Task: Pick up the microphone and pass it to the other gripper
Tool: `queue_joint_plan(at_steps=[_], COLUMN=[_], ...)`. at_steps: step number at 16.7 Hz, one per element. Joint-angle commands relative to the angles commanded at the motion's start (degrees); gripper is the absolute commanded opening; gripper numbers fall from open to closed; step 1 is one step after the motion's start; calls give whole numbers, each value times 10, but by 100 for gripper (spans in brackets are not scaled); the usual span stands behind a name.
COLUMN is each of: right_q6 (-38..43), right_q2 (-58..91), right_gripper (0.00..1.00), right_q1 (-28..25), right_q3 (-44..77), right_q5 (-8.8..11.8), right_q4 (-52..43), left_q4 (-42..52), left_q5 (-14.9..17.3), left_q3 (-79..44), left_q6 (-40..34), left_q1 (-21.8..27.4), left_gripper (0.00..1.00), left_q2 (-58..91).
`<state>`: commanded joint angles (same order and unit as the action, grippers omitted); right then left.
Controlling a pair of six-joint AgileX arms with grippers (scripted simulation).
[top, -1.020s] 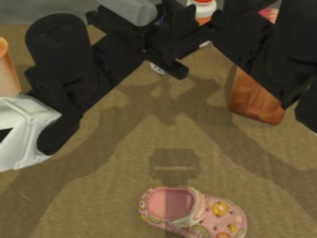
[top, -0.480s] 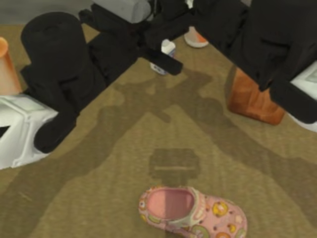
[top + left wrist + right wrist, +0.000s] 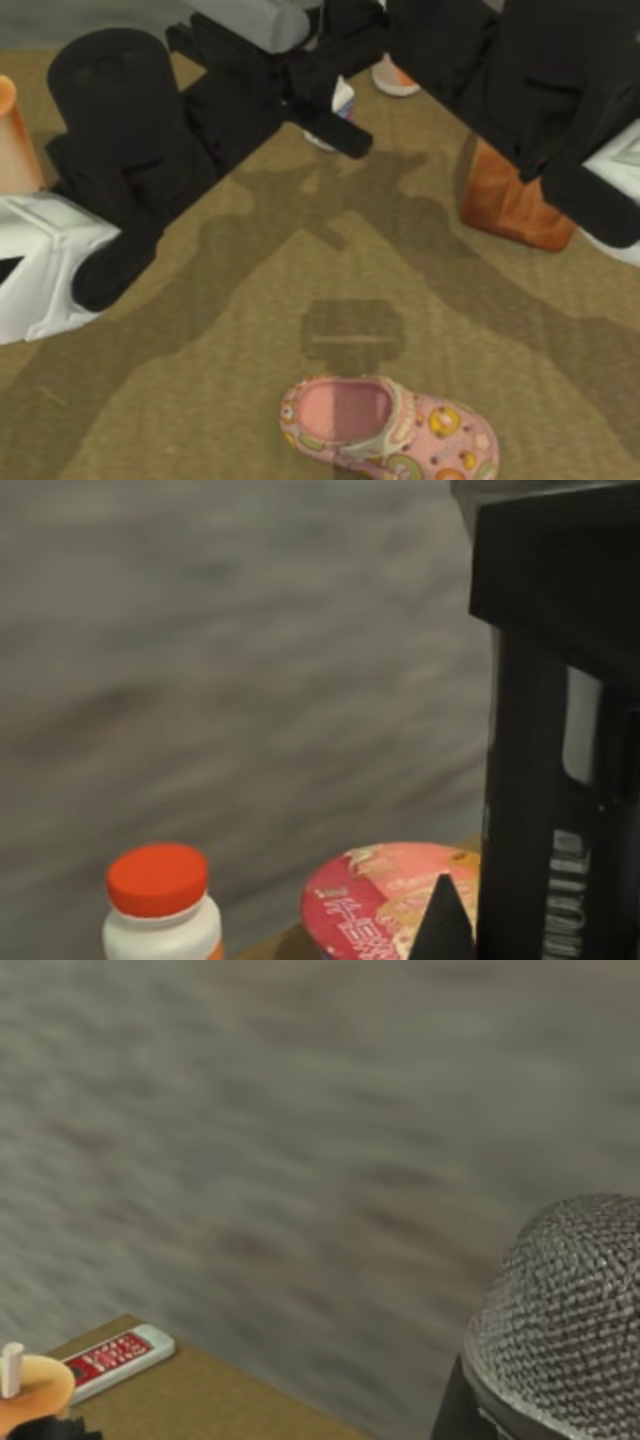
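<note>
Far across the worktop [image 3: 230, 340], near its middle, you have both arms drawn together: the left claw [image 3: 300, 95] reaches in from the left and the right claw [image 3: 350, 55] from the right, the two dark shapes overlapping in the top view. You cannot tell from any view how wide either claw stands or what it grips. The microphone [image 3: 560, 1320] sits right up against your right wrist camera, its round silver mesh head filling one corner of that view, raised above the worktop's far edge. From above it is lost among the black arm parts. A slim black bar [image 3: 335, 128] juts out below the meeting point, and you cannot tell whether it is the handle or part of a claw. Your left wrist camera shows a tall black upright [image 3: 550, 780] with pale lettering close in front of it. Beyond that stand a white bottle with a red cap [image 3: 160, 900] and a red-lidded tub [image 3: 385, 905]. The right wrist view also catches a white remote with a red panel [image 3: 110, 1360] lying on the worktop. A pink patterned shoe [image 3: 390, 425] lies at the near edge, well apart from the arms, and an orange-brown block [image 3: 510, 205] sits to the right, partly under the right arm.
</note>
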<state>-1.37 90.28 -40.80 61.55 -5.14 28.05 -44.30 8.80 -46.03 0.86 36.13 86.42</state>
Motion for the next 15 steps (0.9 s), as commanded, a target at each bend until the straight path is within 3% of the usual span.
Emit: queue_joint_plan(at_steps=[4,13,15], right_q6=[0,0,0], right_q2=[0,0,0], right_gripper=[2,0,0], right_q1=[0,0,0], right_q3=[0,0,0], right_q5=[0,0,0], right_q4=[0,0,0], left_q4=[0,0,0], left_q5=[0,0,0], left_q3=[0,0,0], left_q6=[0,0,0], left_q1=[0,0,0], left_gripper=[0,0,15], left_q2=[0,0,0])
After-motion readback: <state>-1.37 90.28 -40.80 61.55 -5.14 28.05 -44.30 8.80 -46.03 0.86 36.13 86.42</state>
